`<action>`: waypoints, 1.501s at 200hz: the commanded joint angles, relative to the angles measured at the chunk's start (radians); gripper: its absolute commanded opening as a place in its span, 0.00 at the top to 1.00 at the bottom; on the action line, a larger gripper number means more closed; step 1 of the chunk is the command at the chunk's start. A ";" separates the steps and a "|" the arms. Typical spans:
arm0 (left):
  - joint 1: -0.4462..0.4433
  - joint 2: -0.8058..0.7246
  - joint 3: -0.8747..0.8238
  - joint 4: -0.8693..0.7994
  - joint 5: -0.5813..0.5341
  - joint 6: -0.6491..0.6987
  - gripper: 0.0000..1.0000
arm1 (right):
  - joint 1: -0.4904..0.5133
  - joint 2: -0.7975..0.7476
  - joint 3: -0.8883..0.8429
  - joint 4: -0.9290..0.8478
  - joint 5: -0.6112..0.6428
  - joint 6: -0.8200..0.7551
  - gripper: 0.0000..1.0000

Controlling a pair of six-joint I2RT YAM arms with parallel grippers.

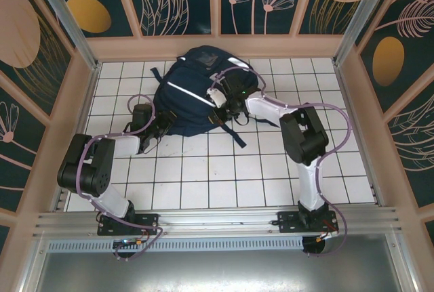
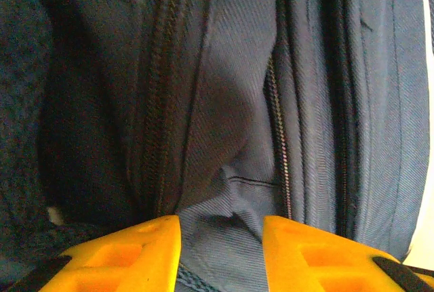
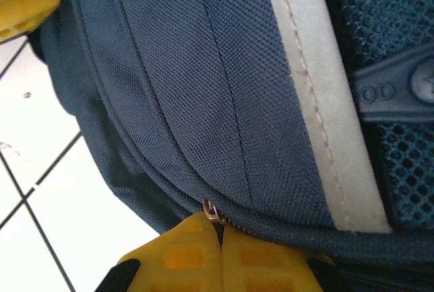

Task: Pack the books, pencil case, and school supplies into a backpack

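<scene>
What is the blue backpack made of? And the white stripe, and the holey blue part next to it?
The backpack looks like woven navy cloth, probably nylon or polyester: a fine matte weave shows. The white stripe seems to be smooth tape sewn on, maybe reflective: a line of stitches runs along it. The holey part looks like blue mesh fabric with rows of small open holes.

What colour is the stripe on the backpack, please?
White; the stripe on the backpack shows best in the right wrist view.

Matt woven navy cloth backpack (image 3: 203, 68), smooth white stripe (image 3: 319, 102), metal zip pull (image 3: 212, 209), glossy white floor tiles (image 1: 224, 170)
</scene>
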 commanded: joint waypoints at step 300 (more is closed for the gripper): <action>-0.111 -0.071 0.068 0.090 -0.113 -0.179 1.00 | 0.047 -0.101 -0.054 0.002 0.048 0.073 1.00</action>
